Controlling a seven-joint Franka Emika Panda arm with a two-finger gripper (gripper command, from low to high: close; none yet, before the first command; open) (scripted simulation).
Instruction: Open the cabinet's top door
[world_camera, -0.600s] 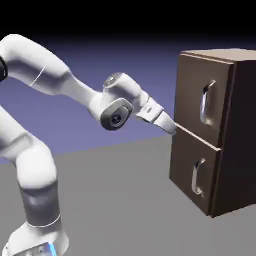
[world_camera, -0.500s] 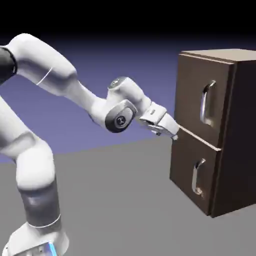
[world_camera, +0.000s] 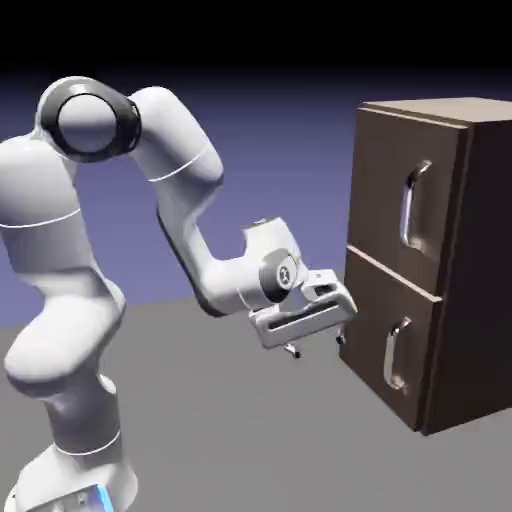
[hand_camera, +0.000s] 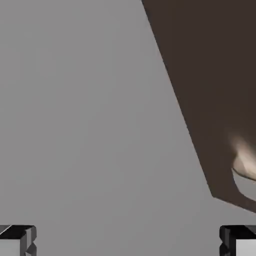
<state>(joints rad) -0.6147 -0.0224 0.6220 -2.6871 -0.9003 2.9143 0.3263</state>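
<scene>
The dark brown cabinet (world_camera: 470, 260) stands at the exterior view's right with both doors shut. Its top door (world_camera: 390, 190) carries a vertical silver handle (world_camera: 414, 205); the shorter lower door (world_camera: 375, 345) has a like handle (world_camera: 395, 352). My gripper (world_camera: 316, 346) hangs open and empty, fingers pointing down at the table, just left of the lower door and well below the top handle. In the hand view the gripper (hand_camera: 127, 242) shows its fingertips (hand_camera: 17, 241) wide apart over grey table, with the cabinet's dark wood (hand_camera: 200, 75) at right and a silver glint (hand_camera: 246, 162) at the edge.
The grey table (world_camera: 220, 420) stretches under the hand and in front of the cabinet. The arm's elbow (world_camera: 90, 120) is raised high at the upper left, with the forearm sloping down toward the cabinet.
The arm folded: the elbow swung right and the hand dropped from the seam between the doors to beside the lower door, turning from pointing at the cabinet to pointing down.
</scene>
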